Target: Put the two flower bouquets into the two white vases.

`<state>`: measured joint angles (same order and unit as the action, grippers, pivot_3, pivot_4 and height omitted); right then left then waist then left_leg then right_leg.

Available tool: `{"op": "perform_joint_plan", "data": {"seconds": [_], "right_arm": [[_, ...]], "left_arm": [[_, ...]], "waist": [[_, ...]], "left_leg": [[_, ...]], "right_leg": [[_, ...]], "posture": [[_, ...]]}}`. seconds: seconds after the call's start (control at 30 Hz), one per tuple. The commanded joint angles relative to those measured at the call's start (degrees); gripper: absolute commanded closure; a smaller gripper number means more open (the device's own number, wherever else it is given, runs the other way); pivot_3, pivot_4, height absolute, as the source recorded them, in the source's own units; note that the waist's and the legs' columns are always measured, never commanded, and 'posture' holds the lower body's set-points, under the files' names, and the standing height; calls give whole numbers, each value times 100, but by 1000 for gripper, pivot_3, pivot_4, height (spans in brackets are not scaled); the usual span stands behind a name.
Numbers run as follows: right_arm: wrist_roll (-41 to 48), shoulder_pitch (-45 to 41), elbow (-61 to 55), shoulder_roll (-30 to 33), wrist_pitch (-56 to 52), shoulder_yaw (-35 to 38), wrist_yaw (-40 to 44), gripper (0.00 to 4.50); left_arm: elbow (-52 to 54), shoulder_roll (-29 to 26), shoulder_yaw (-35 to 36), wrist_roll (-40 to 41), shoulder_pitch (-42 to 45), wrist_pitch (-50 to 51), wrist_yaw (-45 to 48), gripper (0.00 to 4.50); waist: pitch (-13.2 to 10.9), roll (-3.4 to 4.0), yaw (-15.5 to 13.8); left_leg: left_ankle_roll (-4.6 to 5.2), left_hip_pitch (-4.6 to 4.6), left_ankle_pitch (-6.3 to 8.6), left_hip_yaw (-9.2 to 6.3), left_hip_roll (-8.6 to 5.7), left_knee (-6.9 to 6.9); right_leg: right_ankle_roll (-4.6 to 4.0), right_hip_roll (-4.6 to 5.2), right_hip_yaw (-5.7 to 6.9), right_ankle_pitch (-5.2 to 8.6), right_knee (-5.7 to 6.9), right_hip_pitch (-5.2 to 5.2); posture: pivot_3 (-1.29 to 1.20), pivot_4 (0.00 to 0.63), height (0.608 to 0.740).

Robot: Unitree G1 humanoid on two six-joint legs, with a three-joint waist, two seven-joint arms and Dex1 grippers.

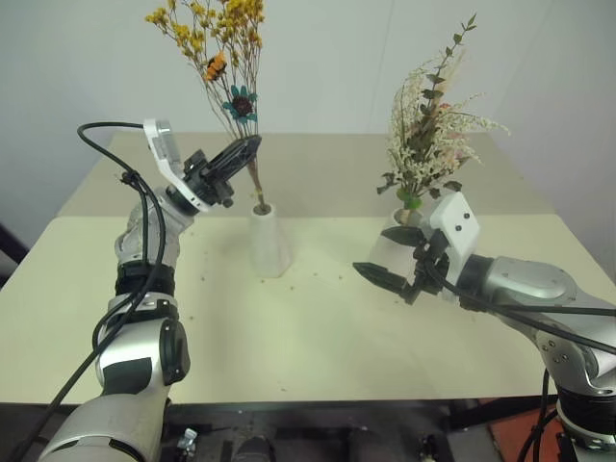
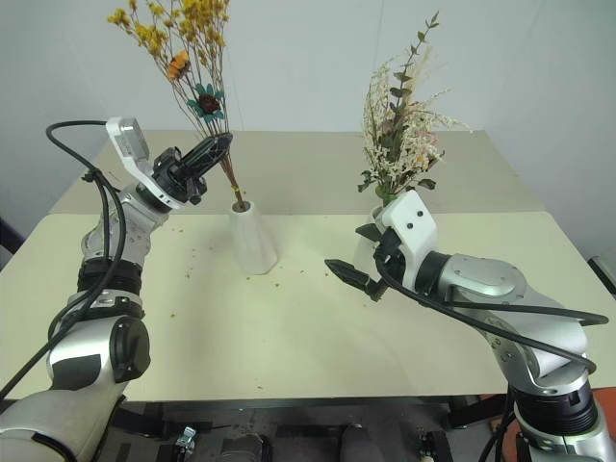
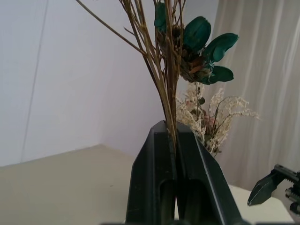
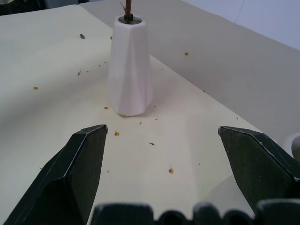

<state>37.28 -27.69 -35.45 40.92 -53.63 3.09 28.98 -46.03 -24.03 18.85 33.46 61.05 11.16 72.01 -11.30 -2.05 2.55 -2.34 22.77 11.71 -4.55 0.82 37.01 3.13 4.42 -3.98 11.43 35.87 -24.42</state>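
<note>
Right gripper (image 1: 397, 267) is sitting nearest the camera, hovering well above the bench (image 1: 289, 337), jaws spread wide and gripping nothing. It is pointing across toward the cone vase (image 4: 130, 70), which is showing between its two fingers (image 4: 75, 168) in the right wrist view, well apart from them. Small crumbs of dried flower are lying scattered on the bench around that vase.

Left gripper (image 1: 238, 152) is reaching in from the left, raised above the bench and angled upward, jaws clamped together on the thin brown stems of the yellow bouquet (image 1: 217, 43). The grip is sitting partway up the stems, well above the vase's neck. Lower ends of the stems are standing in the narrow mouth of the cone vase; the wrist view is showing them entering the opening. The bouquet is rising nearly upright, leaning slightly left, with small yellow blossoms on top, an orange bloom among them and a teal daisy-like flower (image 3: 201, 51) lower down, just above the jaws.

Cream-pink bouquet (image 1: 433, 130) with green sprigs is standing upright in the wide vase (image 1: 390, 252) on the right side of the bench. That vase is mostly hiding behind the right gripper and wrist; whether they are touching I cannot tell.
</note>
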Motion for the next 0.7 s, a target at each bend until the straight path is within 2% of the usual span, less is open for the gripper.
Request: {"op": "perform_joint_plan", "data": {"seconds": [0.03, 0.23, 0.37, 0.7], "right_arm": [[20, 27, -195, 42, 40, 218, -41, 0], [-17, 92, -191, 31, 82, 177, -61, 0], [-11, 137, -182, 10, 135, 206, -45, 0], [113, 120, -221, 24, 89, 355, -35, 0]], "left_arm": [[-52, -3, 4, -81, 72, -256, 22, 4463], [-115, 140, -2, -247, -107, -754, 19, 4463], [-75, 250, 40, -164, -195, -674, -8, 4463], [28, 174, -259, -494, -411, -951, 198, 4463]], "waist": [[0, 0, -3], [0, 0, -5], [0, 0, 2], [0, 0, 0]], "left_leg": [[0, 1, 0, 0, 0, 0], [0, 1, 0, 0, 0, 0], [0, 1, 0, 0, 0, 0], [0, 1, 0, 0, 0, 0]], "right_leg": [[0, 0, 0, 0, -1, 0], [0, 0, 0, 0, -2, 0], [0, 0, 0, 0, -1, 1], [0, 0, 0, 0, -2, 1]], "posture": [[0, 150, 740], [0, 150, 740], [0, 150, 740], [0, 150, 740]]}}
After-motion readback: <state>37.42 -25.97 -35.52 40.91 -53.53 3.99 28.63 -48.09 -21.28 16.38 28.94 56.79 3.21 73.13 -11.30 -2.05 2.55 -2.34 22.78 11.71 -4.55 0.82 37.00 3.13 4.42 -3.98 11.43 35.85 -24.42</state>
